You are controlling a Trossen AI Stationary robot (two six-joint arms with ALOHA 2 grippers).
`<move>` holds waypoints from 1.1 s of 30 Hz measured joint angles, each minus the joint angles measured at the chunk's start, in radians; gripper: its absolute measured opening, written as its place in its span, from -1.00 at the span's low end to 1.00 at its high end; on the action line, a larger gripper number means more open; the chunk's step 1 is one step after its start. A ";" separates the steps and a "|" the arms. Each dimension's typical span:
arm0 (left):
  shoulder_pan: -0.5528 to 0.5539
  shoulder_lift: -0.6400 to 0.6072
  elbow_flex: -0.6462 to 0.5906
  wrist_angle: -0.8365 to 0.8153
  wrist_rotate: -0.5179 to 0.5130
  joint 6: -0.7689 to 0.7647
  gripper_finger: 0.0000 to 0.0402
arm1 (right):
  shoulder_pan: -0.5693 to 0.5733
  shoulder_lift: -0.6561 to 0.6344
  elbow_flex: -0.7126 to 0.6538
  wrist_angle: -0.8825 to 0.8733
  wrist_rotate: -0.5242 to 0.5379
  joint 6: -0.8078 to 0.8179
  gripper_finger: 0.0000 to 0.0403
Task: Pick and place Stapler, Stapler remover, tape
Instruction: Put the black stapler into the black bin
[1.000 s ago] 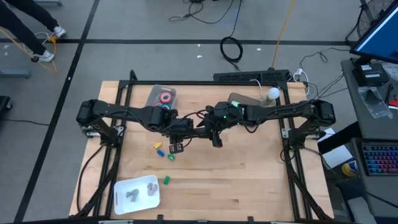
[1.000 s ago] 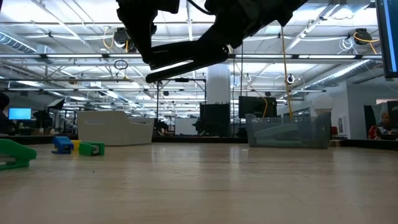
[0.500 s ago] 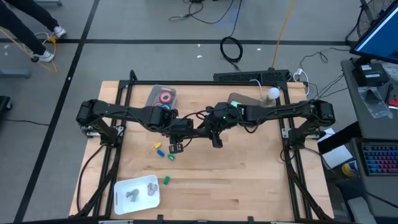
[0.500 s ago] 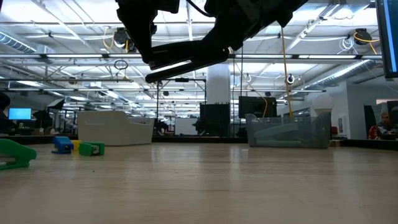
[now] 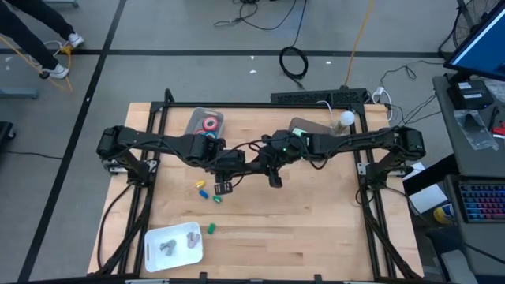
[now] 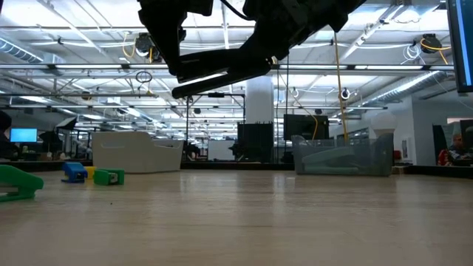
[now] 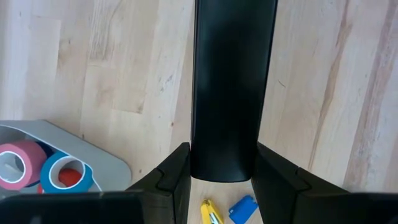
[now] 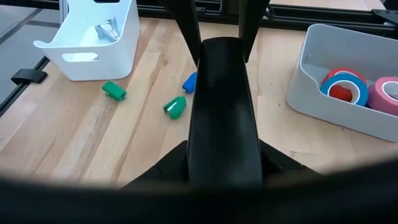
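The counter (image 5: 316, 229) is pale wooden planking inside a black frame, on a grey floor crossed by dark lines, with cables lying past its far edge. In the low view a large hall with ceiling strip lights and shelving opens behind it.

Above the middle of the counter both arms meet on a long black stapler (image 7: 231, 87), glossy and plain. The left pincer (image 7: 217, 180) is clenched on one end, a finger on each side; the right pincer (image 8: 224, 165) grasps the other end the same way. In the low view the stapler (image 6: 222, 74) hangs tilted, clear of the wood.

The tape (image 8: 342, 87), red and blue rolls with a pink one beside, lies in a grey bin (image 5: 203, 122) at the far left. A white bin (image 5: 175, 243) at the near left holds metal pieces. Small green, blue and yellow bits (image 5: 208, 193) lie between the bins.
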 joint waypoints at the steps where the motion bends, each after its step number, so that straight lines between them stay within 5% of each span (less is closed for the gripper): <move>1: 0.000 0.000 0.000 0.000 0.001 -0.001 -0.34 | 0.002 0.000 0.000 0.000 0.000 0.001 -0.33; 6: 0.000 0.000 0.000 0.000 0.003 -0.002 -0.31 | 0.004 0.000 0.000 0.000 0.000 0.008 -0.33; 17: 0.009 -0.006 0.000 -0.092 -0.010 -0.028 0.48 | 0.005 0.000 -0.001 -0.017 0.001 0.023 -0.34; 33: 0.004 -0.098 0.000 -0.222 -0.163 -0.134 0.53 | -0.028 -0.123 -0.002 -0.324 0.284 -0.034 -0.34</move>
